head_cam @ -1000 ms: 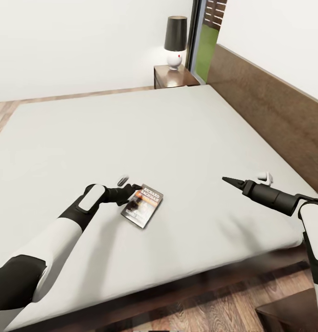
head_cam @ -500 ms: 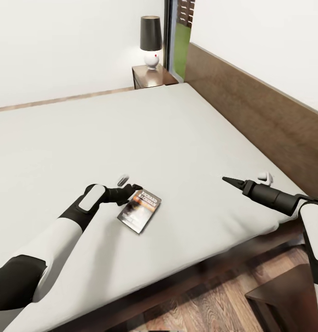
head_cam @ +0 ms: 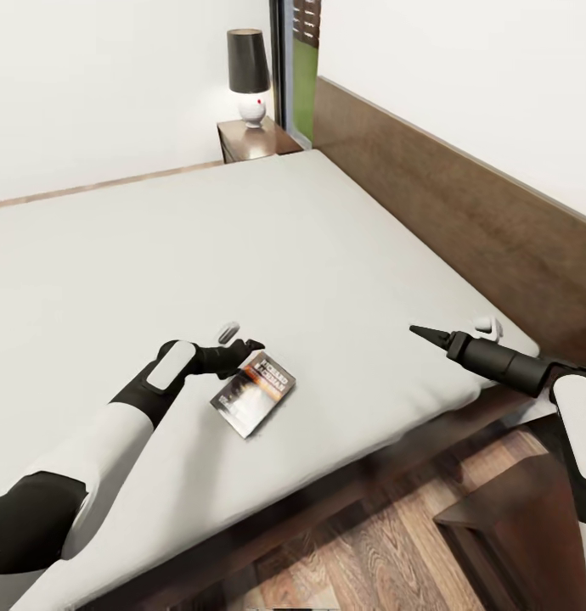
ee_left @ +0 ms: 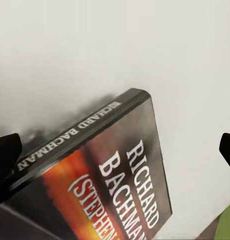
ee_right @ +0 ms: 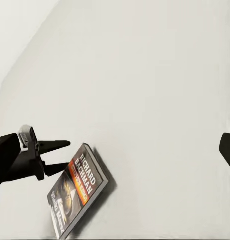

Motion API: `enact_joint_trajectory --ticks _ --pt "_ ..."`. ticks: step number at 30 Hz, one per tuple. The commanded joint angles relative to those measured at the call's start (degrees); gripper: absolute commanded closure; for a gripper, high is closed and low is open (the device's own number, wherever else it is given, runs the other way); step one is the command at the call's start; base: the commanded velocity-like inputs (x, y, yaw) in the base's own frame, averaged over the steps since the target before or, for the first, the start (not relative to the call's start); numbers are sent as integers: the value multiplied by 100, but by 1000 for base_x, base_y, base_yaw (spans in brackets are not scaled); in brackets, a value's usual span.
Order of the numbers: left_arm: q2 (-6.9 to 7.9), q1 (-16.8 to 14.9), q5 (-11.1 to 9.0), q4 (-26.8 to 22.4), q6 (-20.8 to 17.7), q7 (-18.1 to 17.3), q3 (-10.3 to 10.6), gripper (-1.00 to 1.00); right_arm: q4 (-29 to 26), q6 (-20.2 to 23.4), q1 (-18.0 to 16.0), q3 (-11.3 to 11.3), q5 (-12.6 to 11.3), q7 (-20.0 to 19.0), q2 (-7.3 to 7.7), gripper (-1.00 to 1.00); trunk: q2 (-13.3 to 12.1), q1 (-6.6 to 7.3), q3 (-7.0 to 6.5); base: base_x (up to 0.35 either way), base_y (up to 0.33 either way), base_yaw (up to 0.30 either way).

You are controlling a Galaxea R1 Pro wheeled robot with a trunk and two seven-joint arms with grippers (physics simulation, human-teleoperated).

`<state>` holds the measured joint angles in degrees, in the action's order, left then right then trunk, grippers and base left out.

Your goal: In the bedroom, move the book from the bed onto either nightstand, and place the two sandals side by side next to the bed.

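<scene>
On the bed (head_cam: 327, 246), near its side edge, the book (head_cam: 252, 393) lies flat. My left hand (head_cam: 246, 345), fingers spread, sits just at its 11 o'clock corner. Judged light, stiff, slick-covered: pinch across the spine edge. Right hand (head_cam: 420, 333) idle, spread wide open.

Two robot arms entered from the lower corners of the head view, each with glossy white forearm shells and matte black joints. The left gripper (head_cam: 245, 345) ended in slim, pointed black fingers beyond a black wrist with a white oval panel. The right gripper (head_cam: 422, 333) tapered to a black point, with a small white clip on its dark cylindrical wrist.
</scene>
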<state>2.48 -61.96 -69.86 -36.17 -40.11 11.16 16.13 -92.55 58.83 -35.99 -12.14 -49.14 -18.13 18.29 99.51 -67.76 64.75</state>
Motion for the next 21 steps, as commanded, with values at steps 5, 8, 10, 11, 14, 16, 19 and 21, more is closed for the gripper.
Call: enact_joint_trajectory --ticks 5,8,10,11,14,16,19,21 --pt "14 12 -63 -12 -5 53 30 -100 1 23 -4 -8 54 -59 -1 -100 2 3 3 -271 -113 -21" --pt "21 16 -63 -13 -3 53 26 -100 1 23 -4 -4 54 -62 -1 -100 2 3 3 -292 -105 -6" --pt "27 20 -63 -13 -1 53 24 -100 1 23 -4 -2 54 -64 -1 -100 2 3 3 -216 -68 -4" --pt "30 24 -64 -13 1 53 24 -100 1 23 -4 -1 54 -65 -1 -100 2 3 3 -154 -48 -3" --pt "38 38 -67 -13 5 52 23 -100 1 23 -4 -1 54 -66 -1 -100 2 3 3 -115 -36 -2" --pt "46 49 -69 -16 8 49 23 -100 1 23 -4 0 54 -67 -1 -100 2 3 3 -71 -22 -1" --pt "54 61 -70 -20 14 37 22 -100 1 23 -4 0 54 -67 -1 -100 2 3 3 -35 -11 -1" --pt "55 63 -69 -22 16 29 22 -100 1 23 -4 1 54 -67 -1 -100 2 3 3 -26 -7 0"
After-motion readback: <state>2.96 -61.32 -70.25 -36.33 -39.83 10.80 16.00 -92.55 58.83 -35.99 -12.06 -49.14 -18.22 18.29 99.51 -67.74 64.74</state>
